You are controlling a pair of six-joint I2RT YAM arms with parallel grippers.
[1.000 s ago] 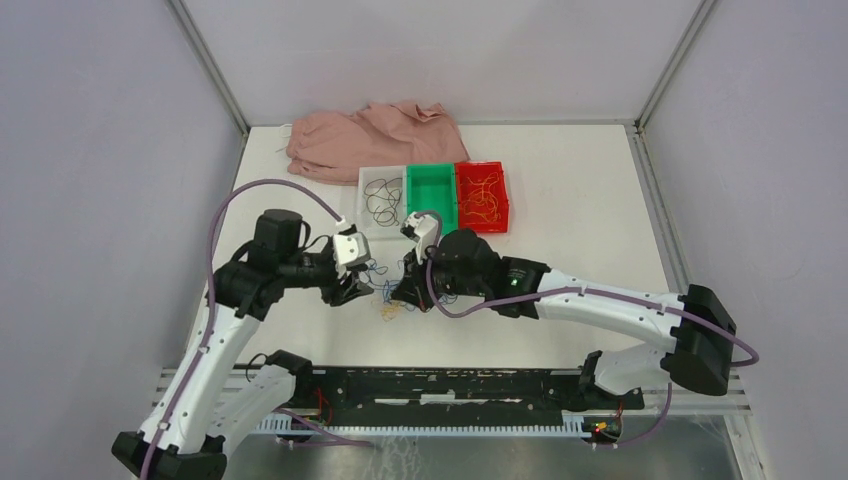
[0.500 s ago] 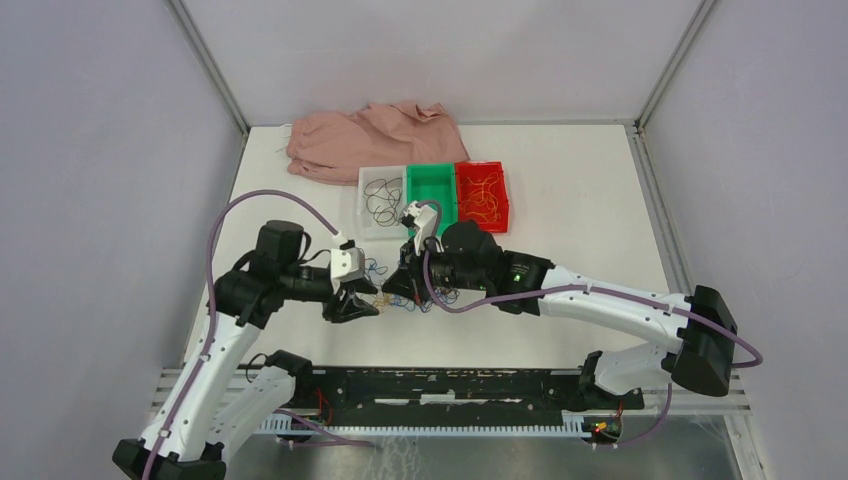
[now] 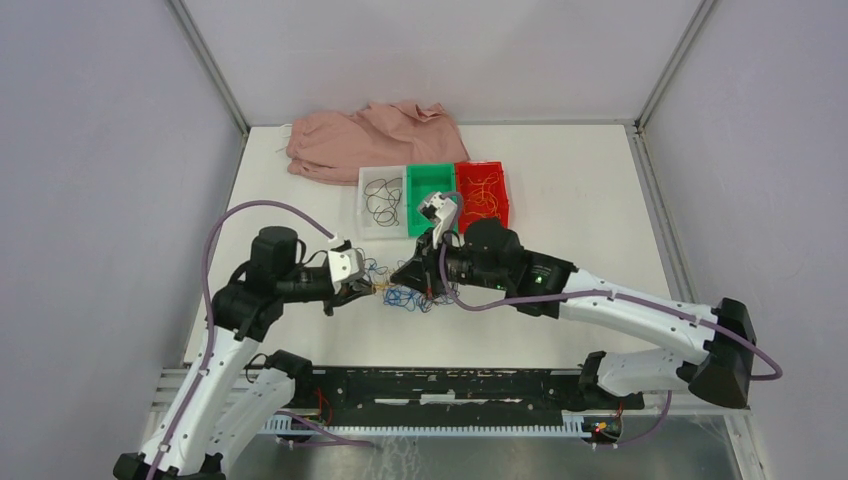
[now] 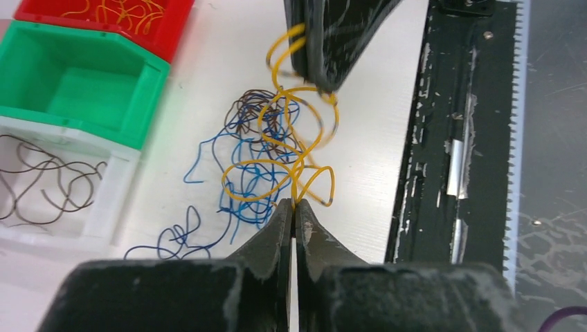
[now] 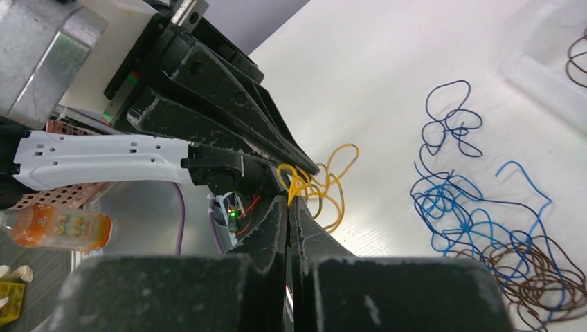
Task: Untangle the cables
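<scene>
Where left fingers (image 4: 284, 221) close, yellow cable (image 4: 297, 166) pinched between

Crumpled toward the far left corner of a white table (image 3: 590, 210), a pink cloth (image 3: 365, 140). Just beside its near edge, touching side by side in a row, a clear bin (image 3: 384, 171), a green bin (image 3: 432, 190) and a red bin (image 3: 481, 166) (named left to right). Along the near edge, a scuffed black rail (image 3: 450, 385). Grey walls (image 3: 100, 150) on three sides
</scene>
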